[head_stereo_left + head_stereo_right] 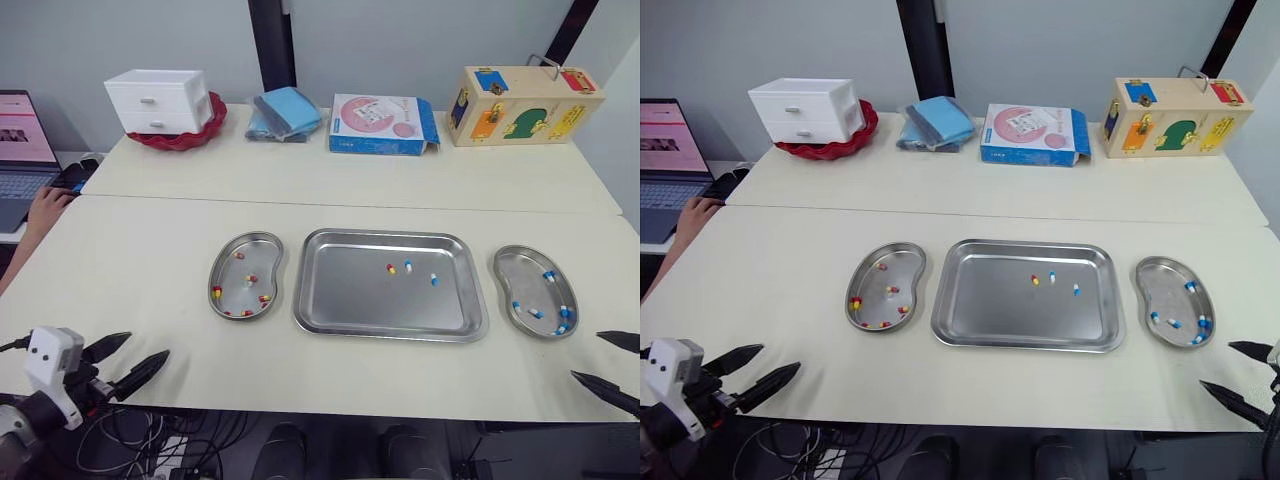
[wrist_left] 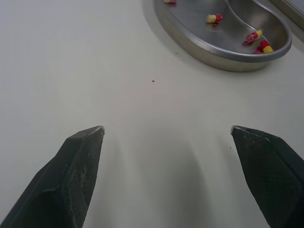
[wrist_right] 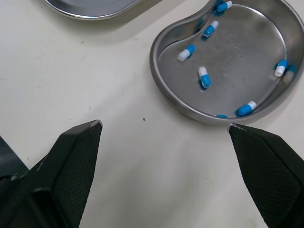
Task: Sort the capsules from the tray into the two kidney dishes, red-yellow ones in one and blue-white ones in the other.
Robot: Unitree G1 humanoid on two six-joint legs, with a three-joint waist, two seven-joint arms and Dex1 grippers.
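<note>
Capsules [image 1: 408, 266] left in the tray [image 1: 340, 295] at twelve o'clock are one red-yellow and two blue-white, lying close together. I judge a wide pinch could catch two colours at once or skid one across the slick steel. My left claw [image 1: 147, 345] hangs spread wide over the tabletop [image 1: 130, 260] at seven o'clock, near the left kidney dish [image 1: 232, 270], and my right claw [image 1: 588, 356] gapes wide at five o'clock beside the right kidney dish [image 1: 522, 280].

We see a cream worktop [image 1: 140, 260] set edge to edge with a second cream table [image 1: 330, 175] behind it, a pale grey wall [image 1: 420, 40] beyond, crossed by a black upright post [image 1: 272, 45], and a laptop [image 1: 22, 150] at the left.
</note>
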